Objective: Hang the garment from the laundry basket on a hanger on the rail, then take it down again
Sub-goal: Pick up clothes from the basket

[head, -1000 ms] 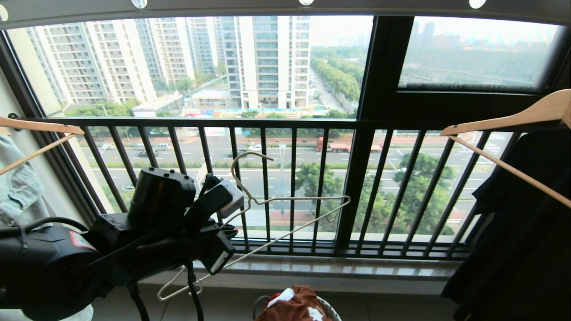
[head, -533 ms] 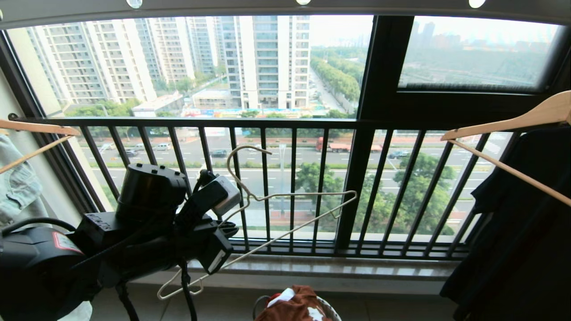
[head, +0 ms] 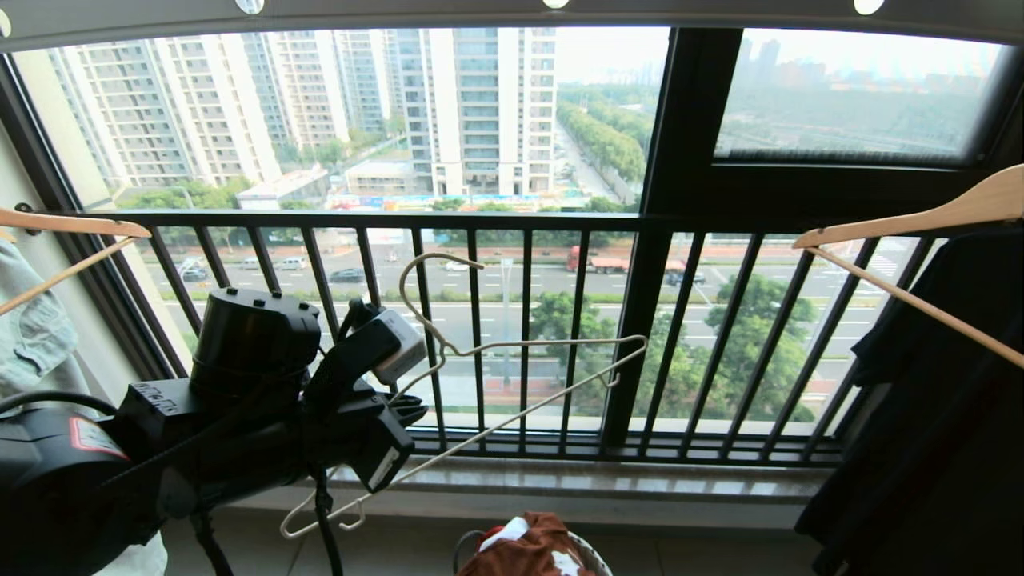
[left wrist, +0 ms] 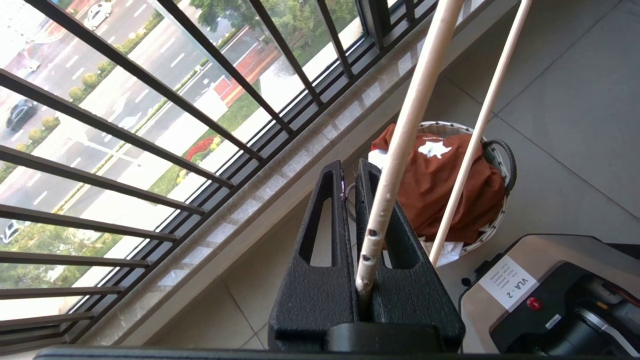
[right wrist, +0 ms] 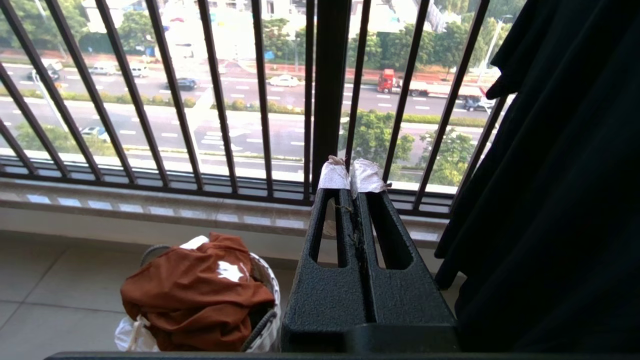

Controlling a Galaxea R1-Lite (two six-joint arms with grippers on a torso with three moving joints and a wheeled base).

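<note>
Right now my left gripper (head: 412, 412) is clenched on the cream-white wire hanger (head: 512, 352), out in front of the black balcony railing (head: 480, 220). In the left wrist view my 2 black fingers (left wrist: 320, 235) are pressed together with the hanger's shoulder wire pinched between them, and that wire runs up and away across the view while the second, thinner wire (left wrist: 477, 125) runs alongside it. From my head camera the hanger sits tilted: its long hook (head: 420, 280) curls up above my wrist, 1 notched end (head: 628, 360) points toward the thick window post, and the other end (head: 312, 524) dips low beside my arm's cables.

Down on the tiled floor, the rust-brown shorts (right wrist: 195, 290) lie bunched in the small round laundry basket (right wrist: 267, 305), white logo (right wrist: 230, 271) facing up, white fabric peeking out at the basket's edge. Nothing of mine touches them. The basket stands just in front of the stone sill (head: 608, 480) below the railing.

Overhead, the grey rail (head: 512, 10) with its round holes crosses the top of my head view. On my left a wooden hanger (head: 72, 228) carries a pale green denim garment (head: 36, 336); on my right another wooden hanger (head: 920, 220) carries a black garment (head: 928, 416).

My right gripper (right wrist: 351, 176) is pressed shut on nothing, its taped tips together, close beside that black garment and above the basket.
</note>
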